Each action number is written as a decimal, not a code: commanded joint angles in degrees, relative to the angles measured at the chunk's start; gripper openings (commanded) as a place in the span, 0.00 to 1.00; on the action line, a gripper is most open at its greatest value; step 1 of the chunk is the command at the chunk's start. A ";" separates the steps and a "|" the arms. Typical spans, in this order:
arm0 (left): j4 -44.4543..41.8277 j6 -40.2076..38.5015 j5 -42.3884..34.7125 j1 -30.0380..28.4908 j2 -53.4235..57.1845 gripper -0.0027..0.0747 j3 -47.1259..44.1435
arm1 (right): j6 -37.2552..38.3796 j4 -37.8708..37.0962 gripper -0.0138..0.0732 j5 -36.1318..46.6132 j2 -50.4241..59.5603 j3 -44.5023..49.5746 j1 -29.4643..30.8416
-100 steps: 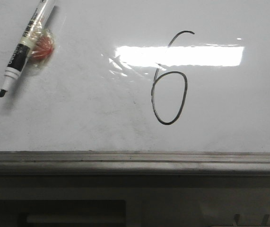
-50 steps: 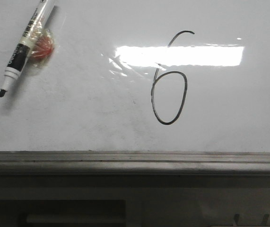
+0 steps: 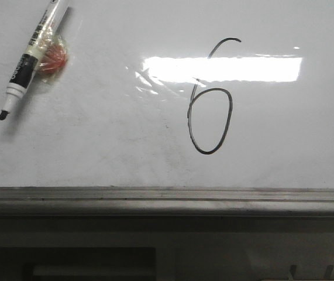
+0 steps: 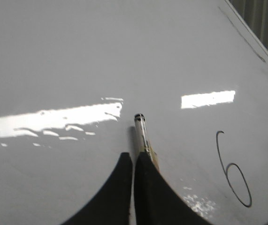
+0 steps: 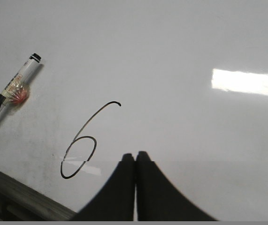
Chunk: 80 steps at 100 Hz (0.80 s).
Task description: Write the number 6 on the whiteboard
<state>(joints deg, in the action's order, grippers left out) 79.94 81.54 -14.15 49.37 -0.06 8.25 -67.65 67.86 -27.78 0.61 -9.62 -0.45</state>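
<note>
the left gripper (image 4: 134, 161) has its two dark fingers pressed together, and a slim marker (image 4: 141, 133) stands out from just beside their tips, its black-ringed end pointing away over the whiteboard (image 4: 77, 56); the fingers hold nothing, and the marker lies on the board beyond them. the right gripper (image 5: 134, 159) has its fingers closed against each other with nothing between them, hovering over bare board just beside the number 6 (image 5: 80, 150).

in the front view the number 6 (image 3: 209, 111) sits a little right of the board's middle: a thin black line, a tall oval loop below and a curved tail rising up and to the right. a bright bar of reflected light crosses the tail, and the stroke is washed out where the glare lies over it. the whiteboard (image 3: 96, 146) is glossy white with faint grey smudges, and a grey metal rail (image 3: 167, 196) runs along its near edge.

at the upper left of the front view the marker (image 3: 29, 61) slants with its black tip (image 3: 3, 115) pointing down and left, well apart from the digit. a small reddish blob in clear wrap (image 3: 52, 58) clings to its barrel. whether the tip touches the board cannot be told. neither gripper shows in the front view, and nothing covers the digit
</note>
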 commanded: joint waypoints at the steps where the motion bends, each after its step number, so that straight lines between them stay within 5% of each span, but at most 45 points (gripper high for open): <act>1: -22.79 -20.02 -0.17 -2.36 -2.80 0.01 0.56 | -0.60 2.30 0.10 2.19 0.74 -1.39 0.22; 11: -41.53 -39.64 1.43 -8.64 -5.72 0.01 -0.06 | -0.60 2.30 0.10 2.19 0.74 -1.39 0.22; 38: -68.93 -68.30 10.37 -29.89 -4.12 0.01 -3.32 | -0.60 2.30 0.10 2.19 0.74 -1.39 0.22; 65: -72.40 -75.87 8.48 -43.79 2.17 0.01 -10.61 | -0.60 2.30 0.10 2.19 0.64 -1.39 0.22; 80: -75.88 -76.28 11.83 -45.40 2.17 0.01 -10.61 | -0.60 2.30 0.10 2.45 0.64 -1.39 0.22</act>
<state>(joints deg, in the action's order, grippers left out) 5.85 6.25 0.80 4.41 0.22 0.52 -67.75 67.95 -27.54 0.61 -9.62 -0.45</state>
